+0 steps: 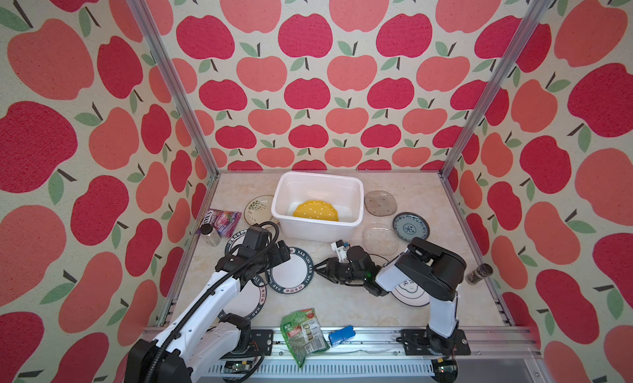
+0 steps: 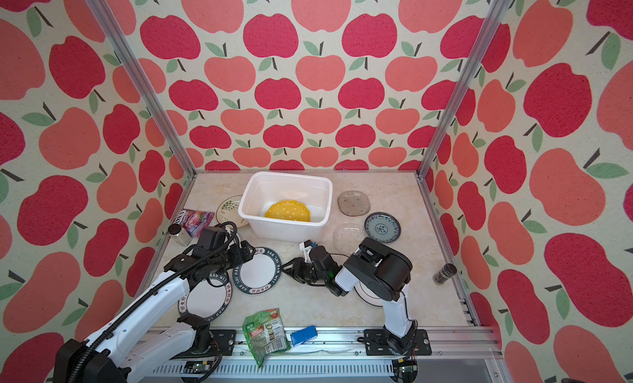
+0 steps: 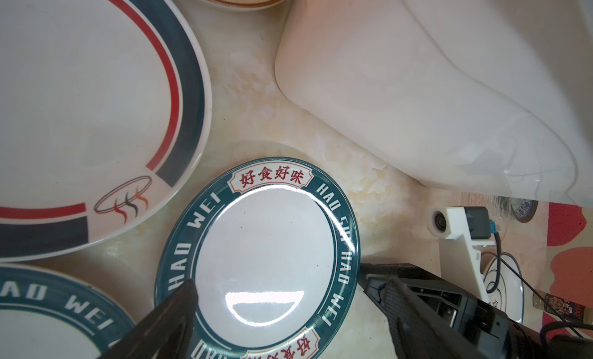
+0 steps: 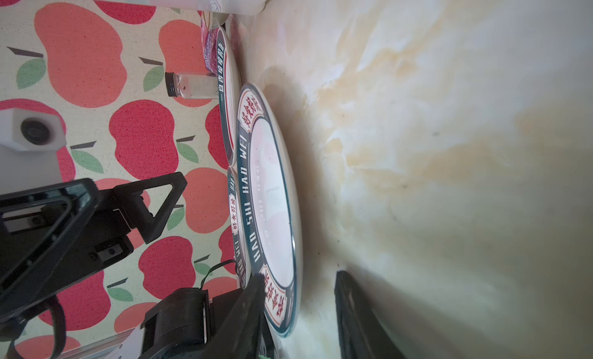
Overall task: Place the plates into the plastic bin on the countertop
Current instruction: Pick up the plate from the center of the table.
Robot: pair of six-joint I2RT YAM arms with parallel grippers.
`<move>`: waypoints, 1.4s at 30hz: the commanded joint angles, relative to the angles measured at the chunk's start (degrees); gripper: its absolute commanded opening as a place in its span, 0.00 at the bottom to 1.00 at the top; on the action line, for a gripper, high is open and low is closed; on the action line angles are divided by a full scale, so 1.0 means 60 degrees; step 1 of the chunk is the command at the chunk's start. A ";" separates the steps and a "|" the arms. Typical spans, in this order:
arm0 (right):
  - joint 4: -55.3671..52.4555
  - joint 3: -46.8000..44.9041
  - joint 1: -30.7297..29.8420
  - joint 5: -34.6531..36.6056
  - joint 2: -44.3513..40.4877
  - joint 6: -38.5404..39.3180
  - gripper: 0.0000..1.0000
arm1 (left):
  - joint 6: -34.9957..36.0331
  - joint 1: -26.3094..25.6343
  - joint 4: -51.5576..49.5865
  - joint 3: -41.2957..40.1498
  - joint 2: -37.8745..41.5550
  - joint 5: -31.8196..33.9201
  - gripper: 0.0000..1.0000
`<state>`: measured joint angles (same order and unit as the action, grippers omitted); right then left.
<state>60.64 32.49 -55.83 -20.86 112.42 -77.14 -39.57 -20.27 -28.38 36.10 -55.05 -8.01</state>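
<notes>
Ideally, we push our right gripper (image 4: 298, 275), jaws parted, deeper over the glossy teal-rimmed round white plate (image 4: 272, 193) before squeezing.

The right arm (image 1: 435, 271) hides most of a white plate (image 1: 411, 295) in both top views. The left arm (image 1: 219, 288) covers part of a lettered plate (image 1: 248, 307).

Bright even light, glare on the lettered plate (image 3: 256, 258), edges warped.
</notes>
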 commanded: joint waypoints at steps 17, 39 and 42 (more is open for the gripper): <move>-0.1625 0.0807 -0.0428 0.0317 0.0801 -0.0666 0.31 | 0.0548 0.0239 0.0195 -0.0272 0.0099 0.0025 0.93; -0.4155 -0.0435 -0.0406 0.0291 -0.2512 -0.0144 0.00 | 0.0972 0.0478 -0.0906 0.0682 0.1084 0.0220 0.93; -0.7532 -0.0136 -0.0456 0.0651 -0.4947 0.0947 0.00 | 0.1178 0.0613 -0.1217 0.1352 0.1082 0.0222 0.94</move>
<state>33.87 30.09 -57.82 -18.50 93.73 -78.32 -34.81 -17.32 -32.32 39.77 -49.21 -7.97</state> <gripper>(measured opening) 0.080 0.935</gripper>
